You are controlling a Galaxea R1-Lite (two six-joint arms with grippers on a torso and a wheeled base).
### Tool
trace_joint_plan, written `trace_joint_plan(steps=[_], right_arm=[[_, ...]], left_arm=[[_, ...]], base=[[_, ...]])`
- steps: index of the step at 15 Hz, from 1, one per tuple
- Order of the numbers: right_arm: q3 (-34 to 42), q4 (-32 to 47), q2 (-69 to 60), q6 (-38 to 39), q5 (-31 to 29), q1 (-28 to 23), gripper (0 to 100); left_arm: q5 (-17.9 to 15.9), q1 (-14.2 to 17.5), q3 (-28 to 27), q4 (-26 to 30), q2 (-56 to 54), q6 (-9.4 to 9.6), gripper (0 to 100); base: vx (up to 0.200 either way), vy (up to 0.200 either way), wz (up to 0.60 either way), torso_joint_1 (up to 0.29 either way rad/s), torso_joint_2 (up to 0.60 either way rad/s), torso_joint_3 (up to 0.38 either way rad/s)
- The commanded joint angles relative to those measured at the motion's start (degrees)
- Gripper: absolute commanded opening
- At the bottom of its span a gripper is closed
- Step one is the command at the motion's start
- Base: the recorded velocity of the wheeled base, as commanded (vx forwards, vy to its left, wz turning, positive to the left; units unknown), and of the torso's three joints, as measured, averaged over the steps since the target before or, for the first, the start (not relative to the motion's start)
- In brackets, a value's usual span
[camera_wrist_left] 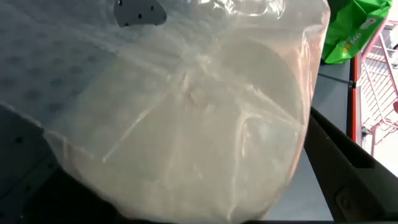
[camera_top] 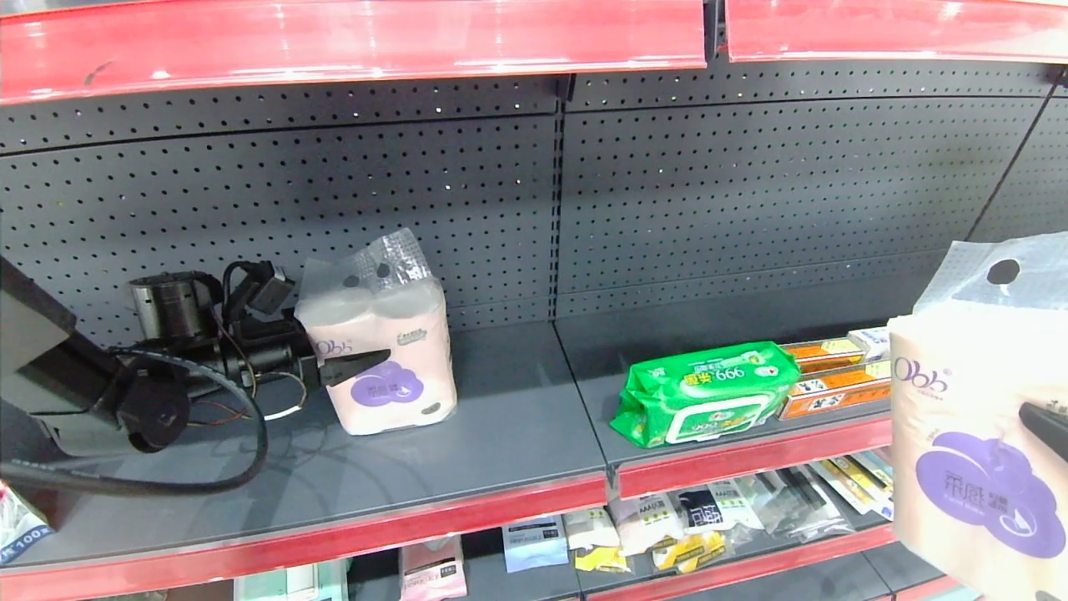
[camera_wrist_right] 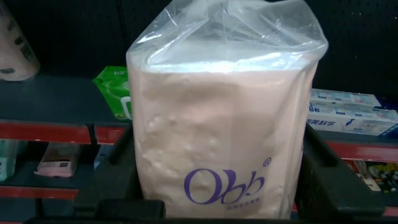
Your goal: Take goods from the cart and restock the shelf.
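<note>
My left claw [camera_top: 367, 356] is open around the first roll pack [camera_top: 392, 330], one dark finger lying across the printed front. From that wrist the pack's clear wrapper [camera_wrist_left: 199, 124] sits right up against the camera. The pack stands nearly upright with its base on the grey shelf board [camera_top: 517, 434], close in front of the perforated back panel [camera_top: 334, 192]. Well off to that claw's right, on the next shelf bay, a green wipes packet [camera_top: 709, 401] lies flat, with orange boxes [camera_top: 834, 376] just beyond it. My right claw [camera_top: 1047, 427] grips the second roll pack [camera_top: 976, 451], its fingers [camera_wrist_right: 115, 171] pressed on both sides of the wrapper [camera_wrist_right: 224, 137]. This pack hangs upright in the air, out in front of the shelf edge, to the right of the wipes packet. Below it, small sachets [camera_top: 667, 526] lie on the lower shelf.
</note>
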Motion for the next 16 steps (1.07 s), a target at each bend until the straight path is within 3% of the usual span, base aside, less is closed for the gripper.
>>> trace_joint_plan(steps=[1, 5, 6, 9, 16], right_arm=[[-0.18, 0.01, 0.11, -0.02, 0.04, 0.04, 0], [-0.35, 0.01, 0.19, -0.02, 0.04, 0.04, 0], [-0.35, 0.01, 0.19, -0.02, 0.04, -0.05, 0], [-0.35, 0.01, 0.11, -0.02, 0.04, -0.05, 0], [-1.5, 0.01, 0.9, -0.02, 0.04, -0.05, 0]], left_arm=[[-0.02, -0.04, 0.01, 0.26, 0.1, 0.06, 100], [0.33, -0.04, 0.1, -0.09, 0.72, 0.23, 100], [0.33, -0.04, 0.19, -0.18, 0.72, 0.49, 0], [0.68, -0.04, 0.89, 0.08, 0.45, -0.21, 0], [-1.34, 1.89, 8.89, -0.09, -5.96, -0.12, 0]], base=[[0.0, 0.0, 0.0, 0.0, 0.0, 0.0], [0.0, 0.0, 0.0, 0.0, 0.0, 0.0], [0.0, 0.0, 0.0, 0.0, 0.0, 0.0], [0.0, 0.0, 0.0, 0.0, 0.0, 0.0], [0.0, 0.0, 0.0, 0.0, 0.0, 0.0]])
